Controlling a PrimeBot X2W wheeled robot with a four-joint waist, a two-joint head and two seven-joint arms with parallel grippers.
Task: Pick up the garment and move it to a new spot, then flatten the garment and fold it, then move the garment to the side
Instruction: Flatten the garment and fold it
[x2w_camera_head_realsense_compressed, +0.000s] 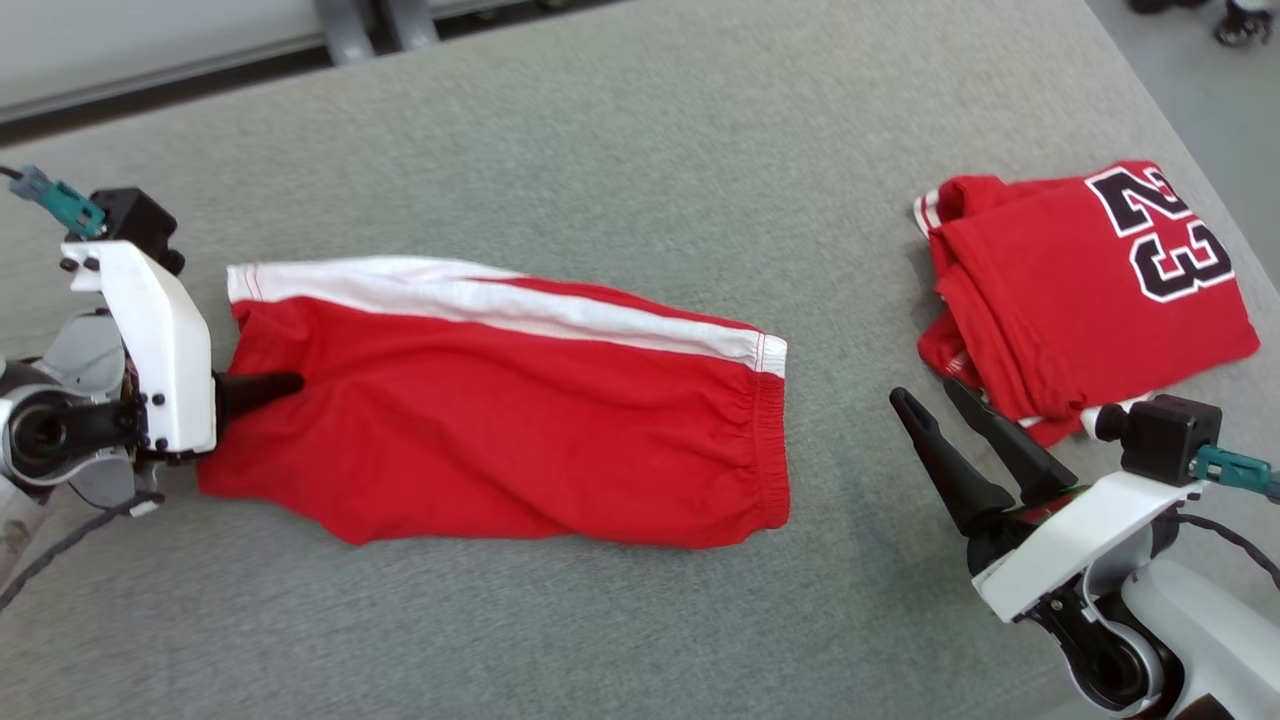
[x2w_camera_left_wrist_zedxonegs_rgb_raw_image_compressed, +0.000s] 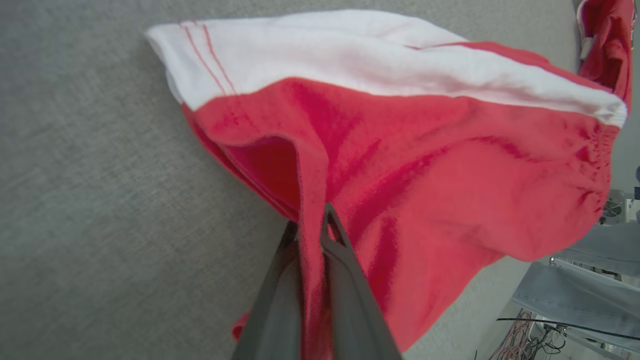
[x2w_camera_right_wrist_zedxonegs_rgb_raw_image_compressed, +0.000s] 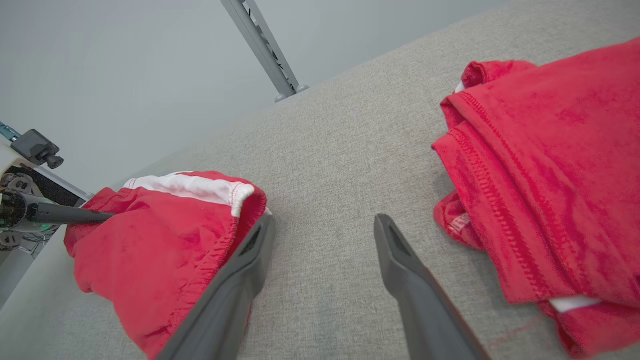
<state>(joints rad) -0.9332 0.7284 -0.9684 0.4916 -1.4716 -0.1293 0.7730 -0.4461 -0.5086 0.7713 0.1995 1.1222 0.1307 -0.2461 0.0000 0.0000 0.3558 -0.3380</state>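
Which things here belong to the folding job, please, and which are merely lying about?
In the job: red shorts; left gripper, shut on their leg hem; right gripper, open.
Lying about: folded red jersey numbered 23.

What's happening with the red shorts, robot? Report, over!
Left tool shut on red shorts at leg hem. Right tool open, empty. Shorts lying spread on grey table. Folded red 23 jersey off to the right, clear.

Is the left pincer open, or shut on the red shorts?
Shut on them: the left pincer clamps a ridge of the red shorts at their leg-opening end.
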